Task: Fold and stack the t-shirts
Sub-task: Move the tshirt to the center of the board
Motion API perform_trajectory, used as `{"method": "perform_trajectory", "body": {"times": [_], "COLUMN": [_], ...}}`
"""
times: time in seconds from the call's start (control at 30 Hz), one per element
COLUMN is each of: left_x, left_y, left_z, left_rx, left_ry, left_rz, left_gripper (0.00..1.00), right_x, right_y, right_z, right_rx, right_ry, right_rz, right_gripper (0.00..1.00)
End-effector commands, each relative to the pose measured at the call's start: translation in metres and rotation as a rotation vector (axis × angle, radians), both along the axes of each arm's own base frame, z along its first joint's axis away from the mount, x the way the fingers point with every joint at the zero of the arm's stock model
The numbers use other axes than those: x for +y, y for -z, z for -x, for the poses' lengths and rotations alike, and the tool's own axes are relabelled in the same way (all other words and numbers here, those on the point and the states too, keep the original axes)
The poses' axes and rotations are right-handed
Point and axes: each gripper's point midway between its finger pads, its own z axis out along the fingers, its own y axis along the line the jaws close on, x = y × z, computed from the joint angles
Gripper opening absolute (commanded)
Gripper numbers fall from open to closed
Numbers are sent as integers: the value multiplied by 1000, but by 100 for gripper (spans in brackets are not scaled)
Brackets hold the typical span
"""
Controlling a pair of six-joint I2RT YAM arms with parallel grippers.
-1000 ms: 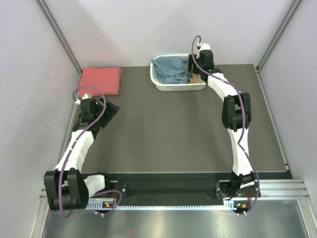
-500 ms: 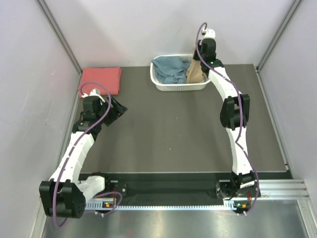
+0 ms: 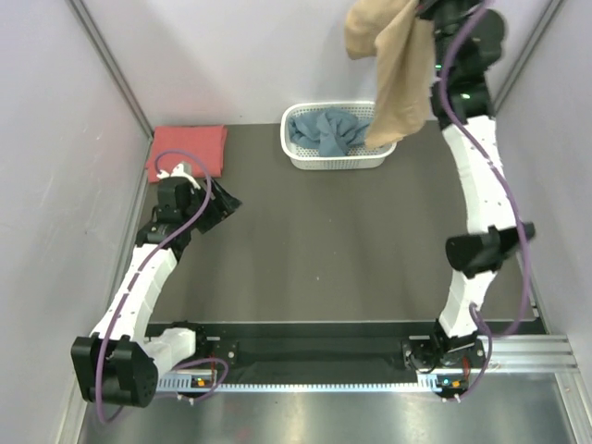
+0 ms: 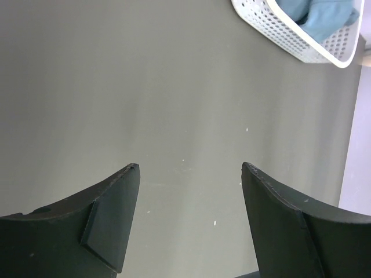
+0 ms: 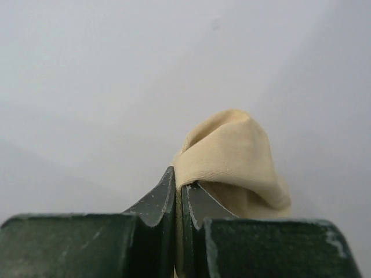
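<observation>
My right gripper (image 5: 179,185) is shut on the tan t-shirt (image 3: 398,65), raised high above the basket at the top of the top view; the cloth hangs down in a long drape and folds over the fingertips in the right wrist view (image 5: 232,156). The dusty blue t-shirt (image 3: 326,131) lies crumpled in the white basket (image 3: 333,163). A coral-red t-shirt (image 3: 188,151) lies folded flat at the far left of the table. My left gripper (image 4: 190,168) hovers open over bare table right of the red shirt, nothing between its fingers.
The white lattice basket (image 4: 290,43) stands at the back centre, seen at the top right in the left wrist view. Grey walls close in the table on the left, back and right. The dark table surface (image 3: 333,250) spreads between the arms.
The right gripper shut on the tan t-shirt in the basket and lifted it high above the basket. The left arm swung slightly right and its jaws narrowed a little.
</observation>
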Motion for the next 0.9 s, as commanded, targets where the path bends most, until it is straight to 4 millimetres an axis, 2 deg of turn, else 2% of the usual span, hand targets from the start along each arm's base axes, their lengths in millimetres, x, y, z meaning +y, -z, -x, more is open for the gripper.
{"method": "perform_trajectory", "body": {"times": [0.0, 0.1, 0.13, 0.23, 0.27, 0.3, 0.33, 0.37, 0.4, 0.47, 0.5, 0.53, 0.57, 0.6, 0.63, 0.67, 0.7, 0.73, 0.8, 0.83, 0.87], "left_x": [-11, -16, -17, -17, -18, -18, -19, -21, -22, -27, -28, -29, -30, -31, -32, -33, -33, -35, -42, -47, -63], "left_y": [-23, -24, -25, -27, -30, -31, -32, -35, -37, -44, -45, -48, -48, -47, -45, -44, -43, -41, -39, -29, -34], "left_z": [-11, -12, -12, -15, -16, -17, -17, -18, -19, -19, -19, -19, -18, -18, -17, -16, -15, -16, -15, -16, -14], "left_rx": [-71, -72, -75, -84, -89, -93, -96, -106, -111, -130, -134, -139, -137, -135, -130, -127, -127, -122, -112, -71, -78], "left_ry": [51, 66, 68, 73, 79, 83, 88, 96, 103, 121, 125, 129, 134, 140, 145, 153, 161, 171, 206, 226, 278], "left_rz": [-4, -1, 0, -8, -8, -12, -12, -8, -3, 17, 25, 31, 35, 35, 32, 27, 16, 14, 3, -4, -12], "left_gripper": [75, 75, 75, 75, 75, 76, 76, 77, 78, 80, 81, 84, 86, 87, 89, 91, 92, 92, 92, 92, 91], "right_x": [-23, -15, -7, 24, 33, 50, 69, 78, 96, 128, 142, 155, 164, 169, 171, 169, 165, 158, 144, 133, 125], "right_y": [-137, -150, -138, -118, -118, -88, -73, -61, -19, 19, 58, 86, 103, 138, 163, 178, 204, 227, 257, 269, 283], "right_z": [134, 172, 170, 197, 215, 203, 208, 214, 203, 220, 218, 228, 242, 245, 253, 260, 262, 267, 269, 266, 268], "right_rx": [-333, -328, -289, -229, -232, -155, -117, -80, 48, 155, 258, 343, 387, 479, 565, 612, 673, 750, 829, 870, 917], "right_ry": [-27, -101, -135, -277, -336, -374, -427, -464, -510, -639, -680, -732, -805, -834, -850, -863, -854, -838, -795, -760, -732], "right_rz": [-61, -54, -52, -34, -19, 4, 14, 23, 39, 69, 80, 102, 126, 150, 173, 189, 224, 256, 314, 318, 330], "right_gripper": [0, 0, 0, 0, 0, 4, 8, 10, 13, 18, 30, 41, 48, 59, 63, 68, 74, 75, 77, 78, 78]}}
